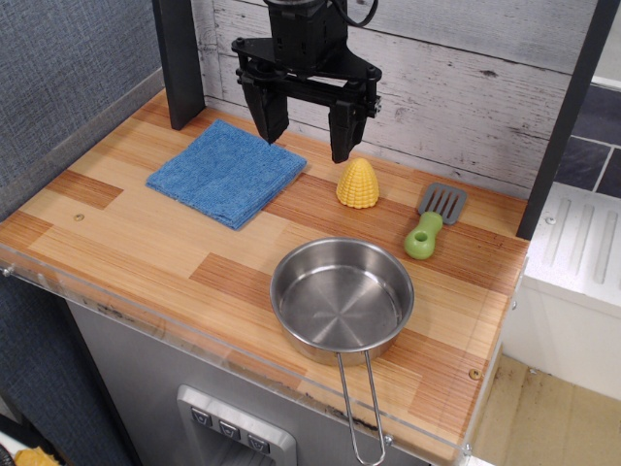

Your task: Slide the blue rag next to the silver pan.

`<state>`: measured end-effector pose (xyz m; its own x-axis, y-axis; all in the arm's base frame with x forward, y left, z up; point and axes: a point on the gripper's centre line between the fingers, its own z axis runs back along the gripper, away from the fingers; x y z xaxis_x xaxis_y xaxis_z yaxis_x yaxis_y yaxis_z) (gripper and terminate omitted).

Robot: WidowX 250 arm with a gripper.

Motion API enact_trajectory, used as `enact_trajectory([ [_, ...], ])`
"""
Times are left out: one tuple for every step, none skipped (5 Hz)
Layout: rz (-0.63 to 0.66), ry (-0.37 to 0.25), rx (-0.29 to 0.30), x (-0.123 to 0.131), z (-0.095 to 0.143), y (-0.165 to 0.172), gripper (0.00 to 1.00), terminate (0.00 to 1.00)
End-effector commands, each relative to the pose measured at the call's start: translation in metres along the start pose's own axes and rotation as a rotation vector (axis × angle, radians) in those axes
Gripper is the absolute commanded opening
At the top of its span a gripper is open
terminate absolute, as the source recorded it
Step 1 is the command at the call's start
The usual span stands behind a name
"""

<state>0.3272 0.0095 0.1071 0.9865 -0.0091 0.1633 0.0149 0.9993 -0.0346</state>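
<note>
Black two-fingered tool [303,128], jaws spread and empty, hangs above the wooden worktop [126,243]. Square blue terry rag [227,172] lies flat just below-left of it; round shiny steel pan [342,299] sits well apart, nearer the front edge.

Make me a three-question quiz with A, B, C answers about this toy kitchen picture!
1. Where is the blue rag?
A. inside the silver pan
B. back left of the counter
C. on the floor

2. What colour is the spatula handle?
A. green
B. red
C. black

3. The gripper is:
A. shut on the corn
B. open, holding nothing
C. shut on the rag

Answers: 1 B, the rag lies flat, apart from the silver pan. 2 A, green below a grey blade. 3 B, its fingers stand spread above the rag's far edge, left of the toy corn.
</note>
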Motion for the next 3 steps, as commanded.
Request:
enact_trajectory([
  [0.0, 0.0, 0.0, 0.0, 0.0, 0.0, 1.0, 0.0],
  [0.04, -0.018, -0.002, 0.002, -0.006, 0.027, 1.0, 0.0],
  [0.057, -0.038, -0.032, 0.007, -0.018, 0.049, 1.0, 0.0],
])
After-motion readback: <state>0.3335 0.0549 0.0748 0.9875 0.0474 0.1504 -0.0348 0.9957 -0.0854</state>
